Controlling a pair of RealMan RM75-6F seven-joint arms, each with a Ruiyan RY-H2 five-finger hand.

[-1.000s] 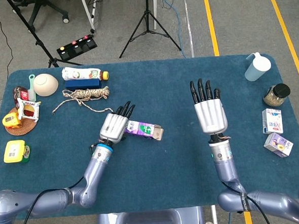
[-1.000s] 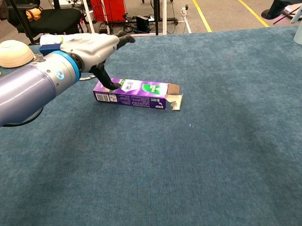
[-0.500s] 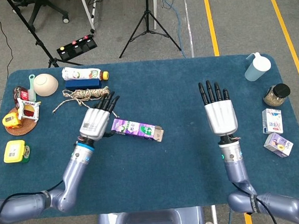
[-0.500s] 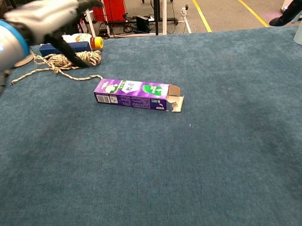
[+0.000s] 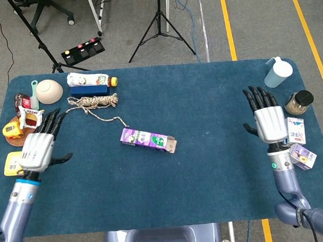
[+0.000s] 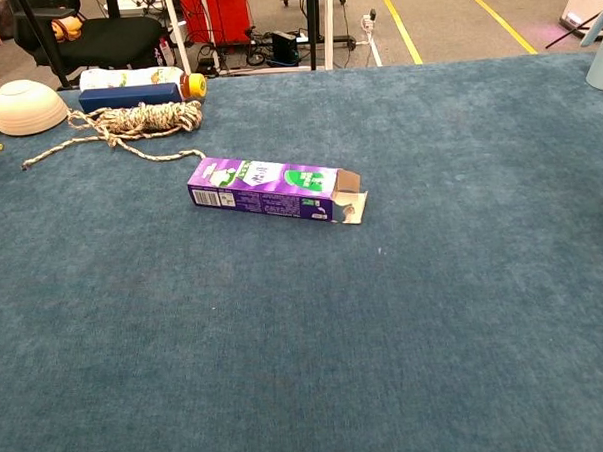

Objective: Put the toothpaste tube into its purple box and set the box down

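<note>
The purple toothpaste box (image 5: 147, 140) (image 6: 269, 187) lies flat on the blue table, its open flap end facing right. Inside that open end something pale shows, too small to name; no loose tube is in sight. My left hand (image 5: 38, 149) hovers over the table's left edge with fingers spread and nothing in it, far from the box. My right hand (image 5: 269, 122) is near the right edge, fingers spread and empty. Neither hand appears in the chest view.
A coiled rope (image 5: 92, 101) (image 6: 137, 119), a bottle (image 5: 91, 79) and a dark blue box (image 5: 88, 90) lie behind the purple box. A bowl (image 5: 49, 90), a yellow tape measure (image 5: 15, 163) and small items sit at left. A cup (image 5: 275, 72), a jar (image 5: 298, 103) and cartons (image 5: 294, 130) stand at right.
My left hand has moved away from the purple box and swung far out to the left edge. My right hand has moved right. The box stays lying in place.
</note>
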